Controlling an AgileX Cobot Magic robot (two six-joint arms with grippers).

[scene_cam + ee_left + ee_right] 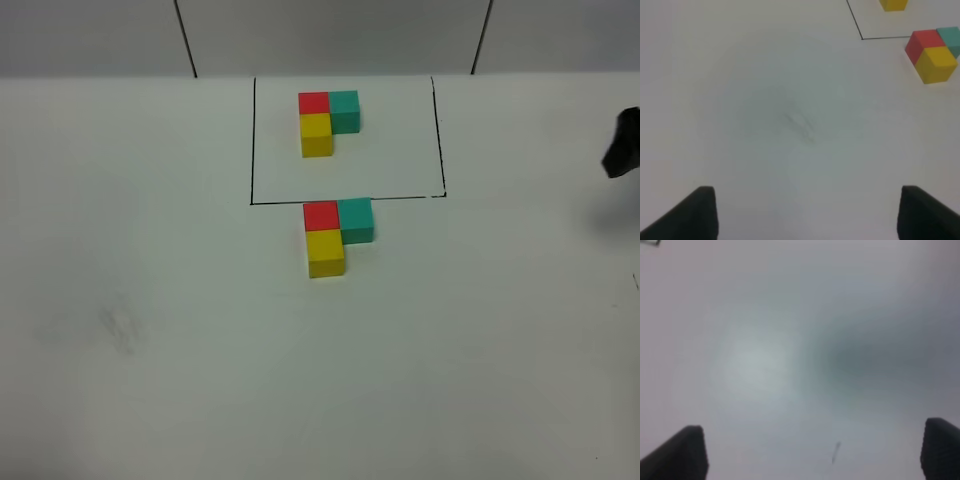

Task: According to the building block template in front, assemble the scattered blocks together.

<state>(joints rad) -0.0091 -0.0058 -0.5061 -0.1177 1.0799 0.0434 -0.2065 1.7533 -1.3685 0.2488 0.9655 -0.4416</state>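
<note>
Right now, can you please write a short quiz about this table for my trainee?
1. True or false: the scattered blocks already form the same L as the building block template.
2. Which unframed cube touches both others? A) red B) yellow C) teal
3. Fill in: the left claw and right claw are both ____ and hold nothing.

Key:
1. True; red cube is the corner, teal cube beside it, yellow cube toward the camera, as in the black frame.
2. A
3. open
</note>
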